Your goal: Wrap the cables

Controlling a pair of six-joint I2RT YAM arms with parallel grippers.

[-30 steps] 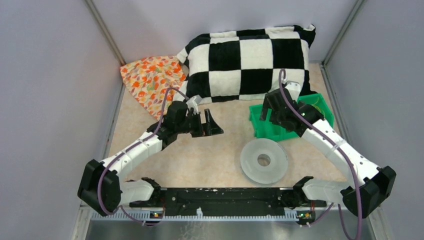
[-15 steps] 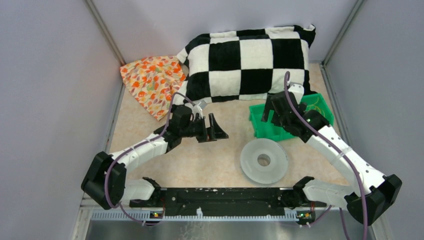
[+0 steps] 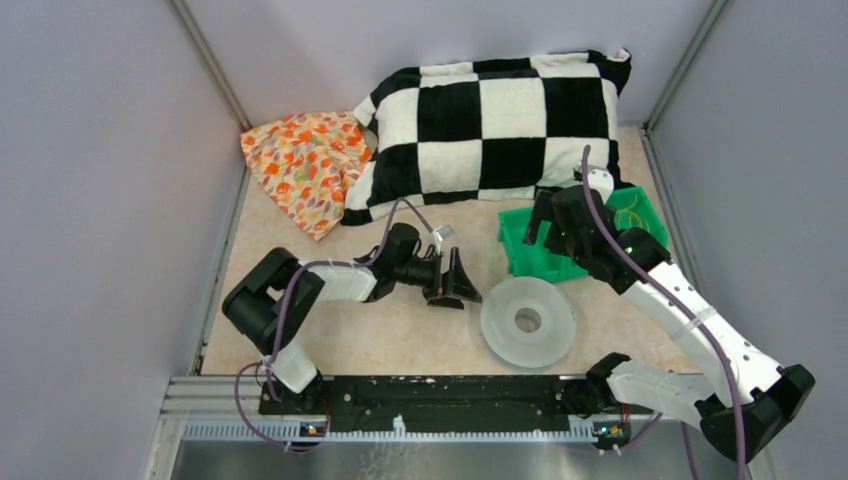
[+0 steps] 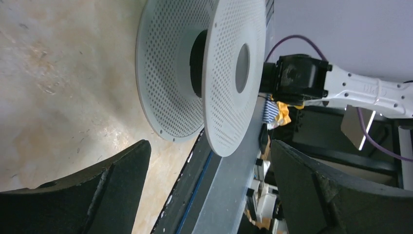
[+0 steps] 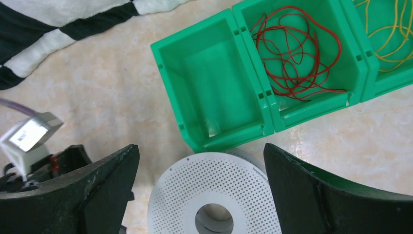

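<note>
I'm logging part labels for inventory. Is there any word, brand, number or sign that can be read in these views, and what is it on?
No text can be read in any view.
right arm, white link: a faint raised mark, too blurred to read.
spool: no label shows.
bins: no label shows.

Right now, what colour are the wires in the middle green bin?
Red wires, clearest in right wrist view.
</note>
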